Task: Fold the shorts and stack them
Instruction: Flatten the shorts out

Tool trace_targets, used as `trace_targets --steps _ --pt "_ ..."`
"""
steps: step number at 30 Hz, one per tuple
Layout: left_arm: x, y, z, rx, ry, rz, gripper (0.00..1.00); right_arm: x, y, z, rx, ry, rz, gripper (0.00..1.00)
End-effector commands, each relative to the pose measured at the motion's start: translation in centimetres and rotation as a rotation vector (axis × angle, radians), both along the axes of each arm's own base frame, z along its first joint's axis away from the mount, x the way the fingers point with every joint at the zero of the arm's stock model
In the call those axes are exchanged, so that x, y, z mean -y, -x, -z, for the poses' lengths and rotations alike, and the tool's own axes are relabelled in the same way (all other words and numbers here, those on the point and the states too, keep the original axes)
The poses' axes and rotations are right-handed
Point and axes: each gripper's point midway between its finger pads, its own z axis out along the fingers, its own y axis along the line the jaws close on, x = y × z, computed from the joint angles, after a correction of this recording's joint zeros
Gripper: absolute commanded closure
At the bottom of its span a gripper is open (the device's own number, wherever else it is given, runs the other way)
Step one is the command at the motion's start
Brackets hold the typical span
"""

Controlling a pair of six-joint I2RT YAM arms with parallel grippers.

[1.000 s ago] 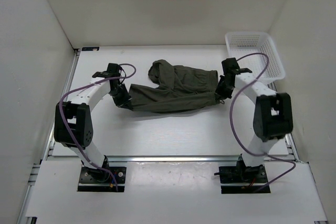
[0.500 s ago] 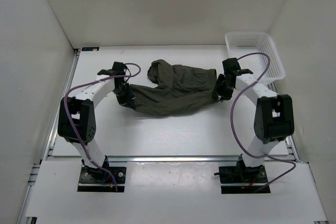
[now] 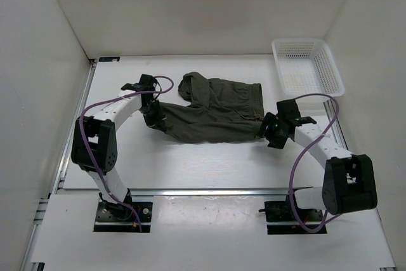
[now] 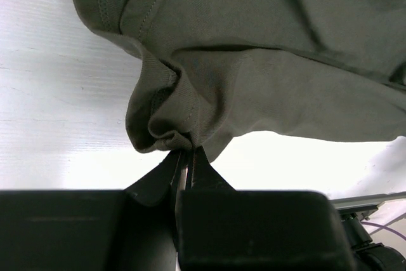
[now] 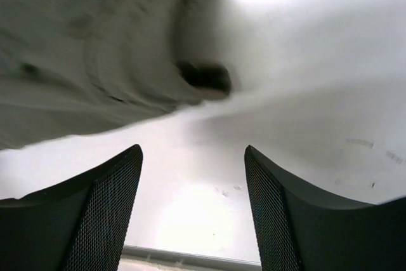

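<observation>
Step judged: laying flat for fold | left gripper [image 4: 187,154] clamped on shorts [image 3: 212,112] edge | right gripper [image 5: 192,157] stood apart, empty, shorts just ahead | next likely needed: grasp there

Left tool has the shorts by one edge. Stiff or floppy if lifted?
Likely floppy: the shorts bunch into soft folds where the left tool pinches them, so they should sag. Probably light: a thin pinch holds that edge. With the right tool open and off the cloth, a pull may skew them on the table.
</observation>
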Motion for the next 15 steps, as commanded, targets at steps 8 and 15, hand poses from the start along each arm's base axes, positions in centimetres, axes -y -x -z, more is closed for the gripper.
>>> trace_targets --steps 8,15 --pt "0.5 -1.0 -1.4 0.053 0.001 -0.001 0.9 -1.8 -1.1 2.1 0.039 -0.104 0.012 0.32" --pt "0.4 -0.8 -1.7 0.053 0.001 -0.001 0.9 -1.8 -6.1 2.1 0.121 -0.074 0.05 0.47"
